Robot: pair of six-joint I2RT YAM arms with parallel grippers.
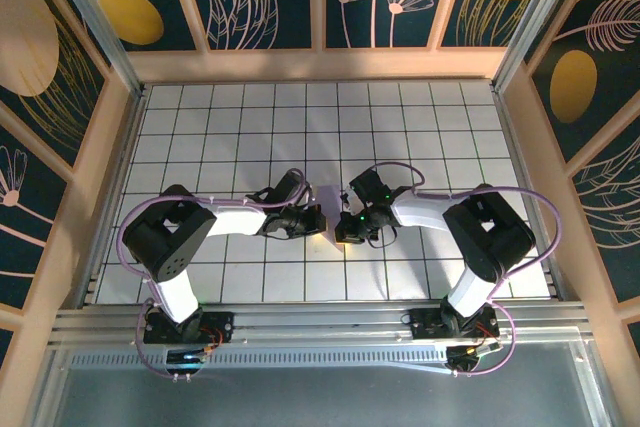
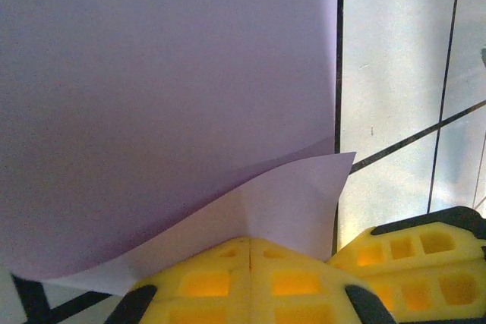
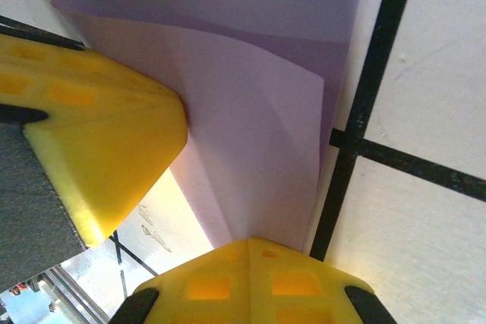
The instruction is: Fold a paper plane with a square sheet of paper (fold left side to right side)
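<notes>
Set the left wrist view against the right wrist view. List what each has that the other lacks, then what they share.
Left wrist view: a broad flat stretch of the square sheet of paper, with its near corner curled up into the left gripper, jaws shut on it.
Right wrist view: the sheet bent steeply up into the right gripper, jaws shut on it, and metal framing past the tiles at lower left.
Both: lavender paper, white tiles with black lines, and the other arm's yellow fingers alongside.
</notes>
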